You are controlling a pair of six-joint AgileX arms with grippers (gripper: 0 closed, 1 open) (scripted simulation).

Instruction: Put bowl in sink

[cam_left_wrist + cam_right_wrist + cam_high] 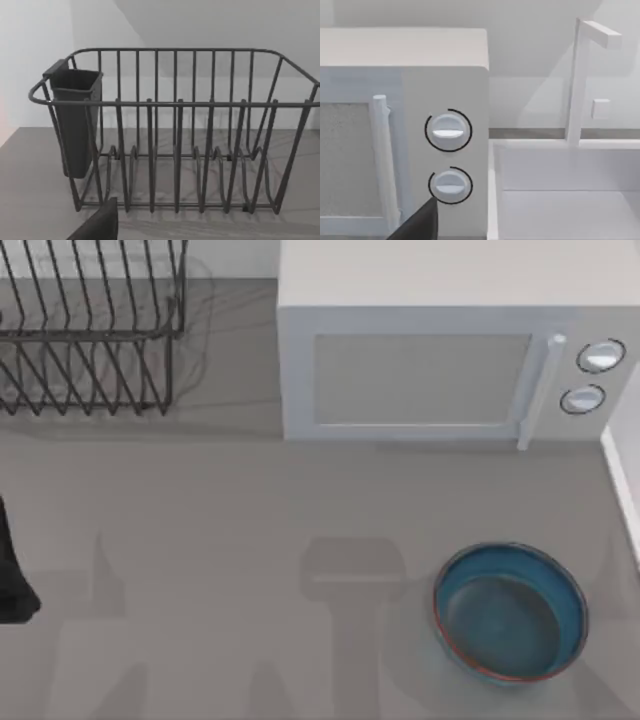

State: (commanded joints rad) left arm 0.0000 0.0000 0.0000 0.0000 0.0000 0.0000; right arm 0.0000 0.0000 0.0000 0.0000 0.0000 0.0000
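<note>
The bowl [510,612], glossy blue-teal inside with a thin reddish-brown rim, sits upright on the grey counter at the front right, with nothing touching it. The white sink [560,200] lies right of the microwave, and its edge [622,480] shows at the counter's right side. A dark part of my left arm [12,575] rests at the far left edge, well away from the bowl. A dark piece of my left gripper [97,225] faces the dish rack. A dark piece of my right gripper [417,225] faces the microwave's knobs and the sink.
A white microwave [440,360] stands at the back centre-right, door shut, with two knobs [448,131]. A dark wire dish rack [175,135] with a cutlery cup [75,120] stands at the back left. A white faucet [580,75] rises behind the sink. Bare grey counter [250,540] lies between them.
</note>
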